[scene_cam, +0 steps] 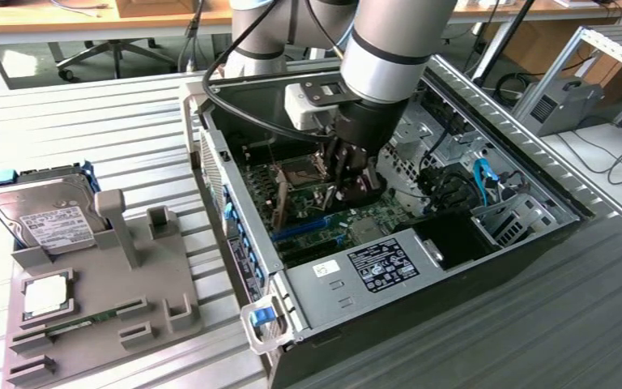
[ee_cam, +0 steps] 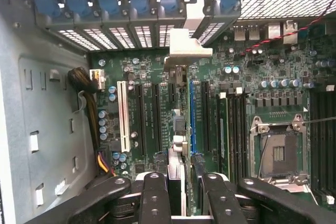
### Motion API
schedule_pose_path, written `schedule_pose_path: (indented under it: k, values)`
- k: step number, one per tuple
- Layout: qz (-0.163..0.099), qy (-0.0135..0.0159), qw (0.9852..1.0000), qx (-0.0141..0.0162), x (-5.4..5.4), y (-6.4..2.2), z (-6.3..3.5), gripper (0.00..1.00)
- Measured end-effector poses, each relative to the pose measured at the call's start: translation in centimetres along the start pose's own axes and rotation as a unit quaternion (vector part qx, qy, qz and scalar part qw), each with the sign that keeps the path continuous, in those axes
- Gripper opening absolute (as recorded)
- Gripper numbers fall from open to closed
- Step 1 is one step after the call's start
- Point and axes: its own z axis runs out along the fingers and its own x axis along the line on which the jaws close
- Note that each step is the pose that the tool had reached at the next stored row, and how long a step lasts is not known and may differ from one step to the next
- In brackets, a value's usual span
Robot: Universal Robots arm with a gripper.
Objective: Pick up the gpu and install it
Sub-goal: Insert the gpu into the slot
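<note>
A: Black fingers (ee_cam: 156,198) sit closest to the wrist camera. What are they doing?

B: They are closed on the gpu (ee_cam: 177,129), held on edge between them. Its silver end bracket (ee_cam: 185,45) points toward the blue-tabbed expansion openings (ee_cam: 113,1) at the case's rear wall.

A: Where is the card over the board?

B: Above the motherboard (ee_cam: 262,77), in line with the blue slot (ee_cam: 192,114), beside the white slot (ee_cam: 123,114). I cannot tell whether it touches a slot. The open CPU socket (ee_cam: 278,153) lies off to one side.

A: And from outside?

B: The gripper (scene_cam: 349,174) is lowered into the open computer case (scene_cam: 398,267). On the exterior view's left, a grey holder (scene_cam: 127,324) on the tabletop (scene_cam: 95,130) carries a hard drive (scene_cam: 46,215), a CPU (scene_cam: 46,296) and a memory strip (scene_cam: 90,320).
</note>
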Motion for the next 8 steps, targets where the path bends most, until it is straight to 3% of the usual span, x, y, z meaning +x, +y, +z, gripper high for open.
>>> schedule_pose_path:
  k: [8]
  values:
    - [-0.017,0.0002,0.9999,-0.0005,-0.89,0.10,0.11,0.29]
